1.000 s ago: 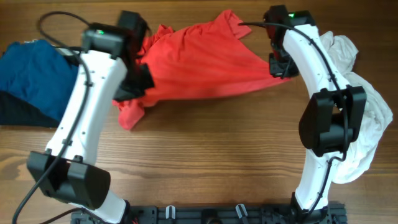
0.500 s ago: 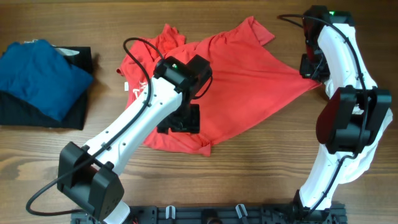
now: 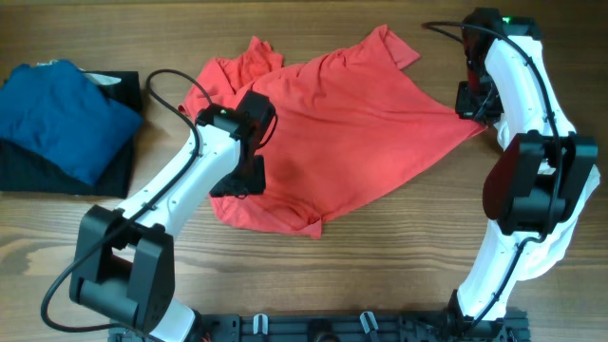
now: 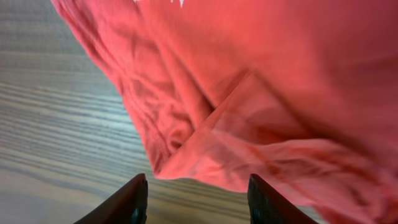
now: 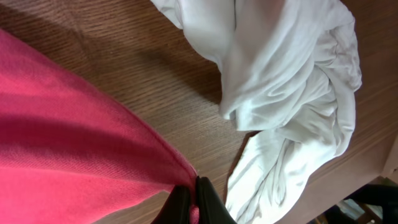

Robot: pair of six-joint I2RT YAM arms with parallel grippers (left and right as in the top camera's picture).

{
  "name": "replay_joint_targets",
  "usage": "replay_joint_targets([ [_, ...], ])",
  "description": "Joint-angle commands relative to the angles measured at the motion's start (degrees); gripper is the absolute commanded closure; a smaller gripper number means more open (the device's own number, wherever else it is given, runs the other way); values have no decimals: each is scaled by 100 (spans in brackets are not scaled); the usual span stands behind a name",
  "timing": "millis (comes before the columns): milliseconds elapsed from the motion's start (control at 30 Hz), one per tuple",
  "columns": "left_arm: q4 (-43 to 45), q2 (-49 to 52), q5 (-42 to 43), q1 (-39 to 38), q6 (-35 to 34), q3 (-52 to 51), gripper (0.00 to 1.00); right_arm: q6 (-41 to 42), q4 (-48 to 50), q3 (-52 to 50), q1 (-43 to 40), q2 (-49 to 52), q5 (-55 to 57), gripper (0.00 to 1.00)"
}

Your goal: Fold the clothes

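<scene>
The red T-shirt lies spread and rumpled across the middle of the table, with white lettering at its left edge. My left gripper is open and empty, hovering over the shirt's lower left edge. My right gripper is shut on the shirt's right corner, pulling it taut. A white garment lies crumpled right of the right arm. A blue garment lies folded on a black one at the far left.
The white garment also shows behind the right arm's base at the table's right edge. A black rail runs along the front edge. Bare wood lies in front of the shirt.
My left gripper has let go of the shirt and moved down to its lower left edge. The right gripper holds still on the right corner after pulling it right.
</scene>
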Motion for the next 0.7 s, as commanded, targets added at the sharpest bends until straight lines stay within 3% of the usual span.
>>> replay_joint_targets([
  [0, 313, -61, -74, 15, 496, -452, 50, -39, 22, -22, 13, -2, -33, 96],
  [200, 1154, -44, 201, 15, 807, -1043, 59, -37, 24, -22, 13, -2, -33, 96],
  [567, 1390, -37, 546, 11, 861, -1322, 72, -37, 24, -22, 13, -2, -33, 96],
  [667, 1368, -37, 549, 11, 859, -1327, 87, -37, 20, -22, 13, -2, -35, 96],
])
